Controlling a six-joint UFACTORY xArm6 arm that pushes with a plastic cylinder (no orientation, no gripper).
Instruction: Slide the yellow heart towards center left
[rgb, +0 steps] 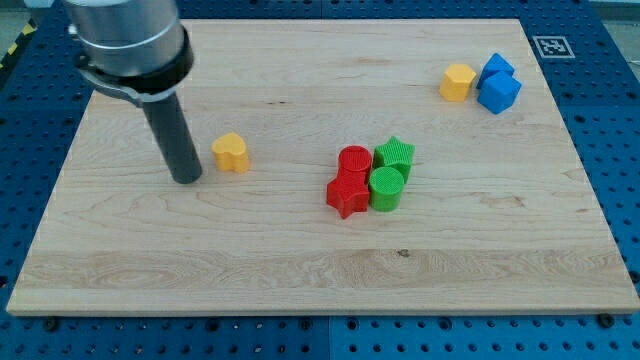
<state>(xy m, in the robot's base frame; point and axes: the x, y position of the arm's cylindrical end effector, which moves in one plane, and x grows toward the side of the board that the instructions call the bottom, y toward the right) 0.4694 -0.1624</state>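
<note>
Tip (187, 180) is resting on the board (300, 280), just left of the yellow heart (231, 152), apparently not touching. It is a bare rod, holding nothing.

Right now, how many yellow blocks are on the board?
2. The yellow heart lies at center left, just right of my tip. The yellow hexagon-like block sits at the view's top right, beside the blue blocks. None seems hidden.

Yellow heart (231, 152), red star (346, 193), green cylinder (386, 187), pale wooden board (300, 270).
</note>
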